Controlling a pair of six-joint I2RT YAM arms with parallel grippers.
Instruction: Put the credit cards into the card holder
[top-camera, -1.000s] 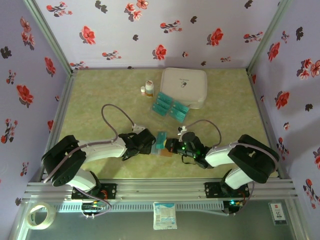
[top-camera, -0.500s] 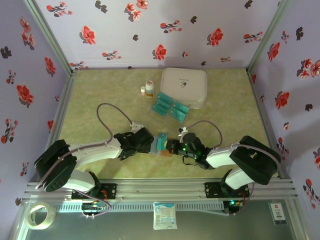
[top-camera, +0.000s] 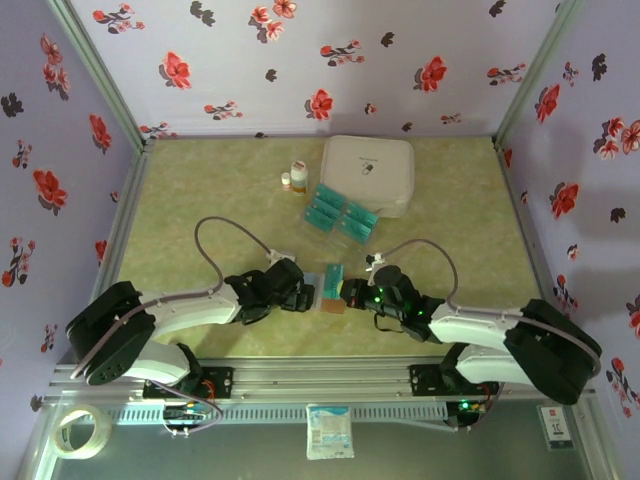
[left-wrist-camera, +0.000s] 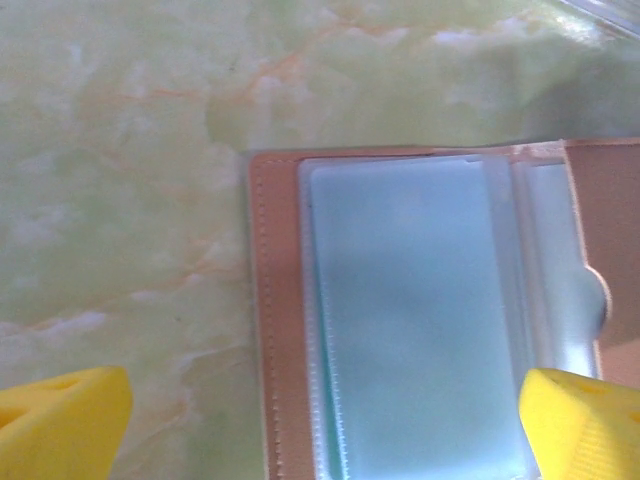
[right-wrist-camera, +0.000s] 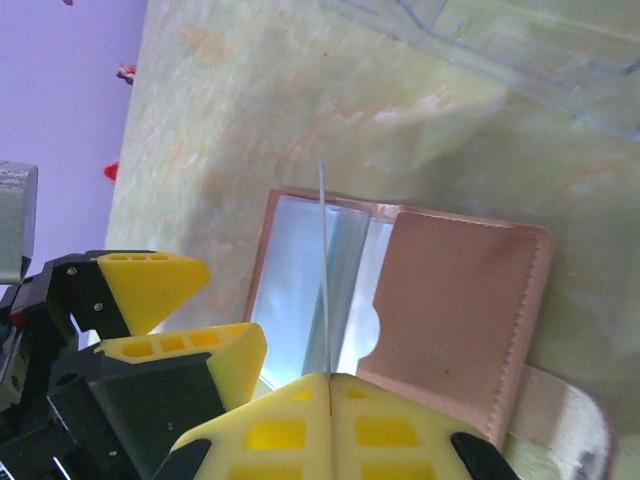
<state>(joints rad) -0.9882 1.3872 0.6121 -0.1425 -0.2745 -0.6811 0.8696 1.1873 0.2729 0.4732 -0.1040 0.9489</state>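
The card holder (top-camera: 329, 304) lies open on the table between my two grippers, brown outside (right-wrist-camera: 465, 300) with clear sleeves inside. A teal credit card (left-wrist-camera: 410, 320) stands upright above it. More credit cards (top-camera: 341, 216) lie further back. My right gripper (right-wrist-camera: 328, 385) is shut on a thin sheet seen edge-on; it is the teal credit card, held upright. My left gripper (left-wrist-camera: 325, 425) hangs open low over the holder's left half, one finger past its left edge and one above the sleeve. From above, the left gripper (top-camera: 308, 293) and the right gripper (top-camera: 352, 292) flank the holder.
A clear plastic tray (top-camera: 362, 232) holds the spare cards at mid-table; its edge (right-wrist-camera: 520, 60) lies just beyond the holder. Behind it stands a large white zipped case (top-camera: 368, 172). Two small bottles (top-camera: 296, 176) stand left of the case. Patterned walls enclose the table.
The left gripper has reached further right, up to the holder. The right arm's elbow has swung out to the right and lower, and the holder and right gripper have shifted slightly right.
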